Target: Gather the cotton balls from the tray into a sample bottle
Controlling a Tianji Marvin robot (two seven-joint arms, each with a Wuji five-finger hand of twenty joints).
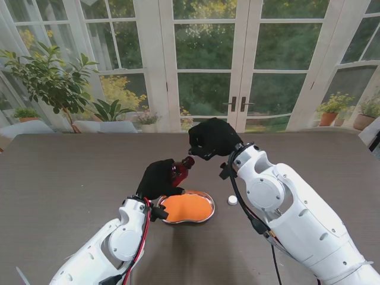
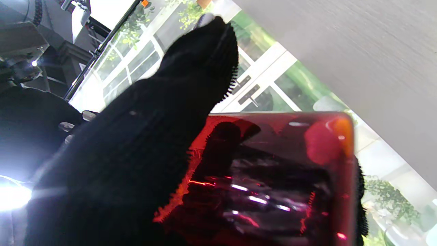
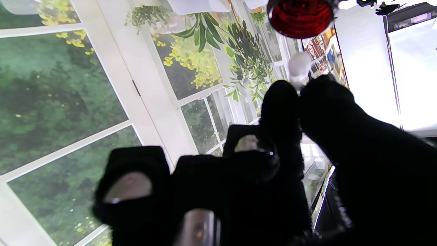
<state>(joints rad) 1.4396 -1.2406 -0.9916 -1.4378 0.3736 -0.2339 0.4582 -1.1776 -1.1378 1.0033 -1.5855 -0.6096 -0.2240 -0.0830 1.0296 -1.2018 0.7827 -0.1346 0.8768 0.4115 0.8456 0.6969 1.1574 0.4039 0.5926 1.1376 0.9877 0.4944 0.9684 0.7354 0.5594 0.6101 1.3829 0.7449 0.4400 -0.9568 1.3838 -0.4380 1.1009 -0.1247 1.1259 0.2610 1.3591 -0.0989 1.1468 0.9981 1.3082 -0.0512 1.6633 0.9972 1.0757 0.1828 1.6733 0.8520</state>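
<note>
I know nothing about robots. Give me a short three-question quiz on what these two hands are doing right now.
1. True or false: the left hand holds the red bottle.
2. What does the right hand pinch between its fingertips? A) a white cotton ball B) a bottle cap C) nothing
3. Fill in: the metal tray has an ______ lining.

Key:
1. True. The wrist view shows its fingers wrapped round the bottle.
2. A. The cotton ball sits close to the bottle's open mouth.
3. Orange.
</note>
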